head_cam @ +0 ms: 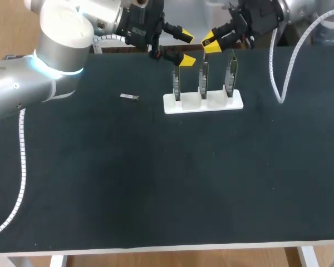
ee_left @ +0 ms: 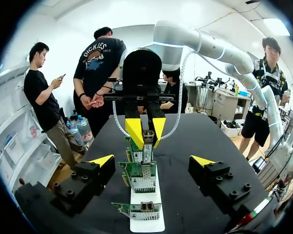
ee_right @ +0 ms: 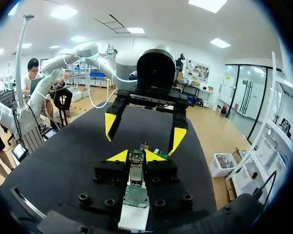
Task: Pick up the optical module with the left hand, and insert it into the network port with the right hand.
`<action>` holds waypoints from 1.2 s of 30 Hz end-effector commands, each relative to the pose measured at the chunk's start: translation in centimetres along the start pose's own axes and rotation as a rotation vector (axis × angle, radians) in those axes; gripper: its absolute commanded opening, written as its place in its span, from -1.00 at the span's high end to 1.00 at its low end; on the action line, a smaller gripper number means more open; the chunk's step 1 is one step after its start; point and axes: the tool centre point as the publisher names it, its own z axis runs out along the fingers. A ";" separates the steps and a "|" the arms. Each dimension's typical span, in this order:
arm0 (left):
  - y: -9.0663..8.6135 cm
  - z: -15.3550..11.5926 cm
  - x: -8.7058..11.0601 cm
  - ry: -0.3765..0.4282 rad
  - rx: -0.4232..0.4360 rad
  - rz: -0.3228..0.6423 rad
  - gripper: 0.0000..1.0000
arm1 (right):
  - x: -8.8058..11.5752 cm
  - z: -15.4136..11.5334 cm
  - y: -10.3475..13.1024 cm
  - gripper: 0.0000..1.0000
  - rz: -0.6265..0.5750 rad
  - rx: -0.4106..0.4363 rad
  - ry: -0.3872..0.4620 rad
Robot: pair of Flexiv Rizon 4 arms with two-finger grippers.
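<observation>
The right gripper [head_cam: 210, 43] hangs over the far edge of the black table [head_cam: 156, 194], above a white stand [head_cam: 203, 104] that holds three upright circuit boards [head_cam: 203, 78] in a row. Its yellow-tipped fingers stand narrow, pinching a small silver module [ee_right: 136, 163] from two sides, just over the boards; which board it meets I cannot tell. The left gripper [head_cam: 186, 48] faces it from the other end of the row, near the far edge too, its fingers spread wide and holding nothing. A second module [head_cam: 129, 97] lies flat on the table, to the left of the stand and apart from it, untouched by either arm.
</observation>
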 end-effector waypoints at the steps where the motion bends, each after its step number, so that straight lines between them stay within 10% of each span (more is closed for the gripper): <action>1: 0.2 0.1 -0.1 0.003 0.005 0.001 -1.00 | 0.2 -0.2 -0.9 1.00 0.004 -0.060 0.002; 36: 0.2 0.1 -0.1 0.003 0.005 0.001 -1.00 | 0.1 0.1 -1.0 1.00 0.004 -0.045 0.019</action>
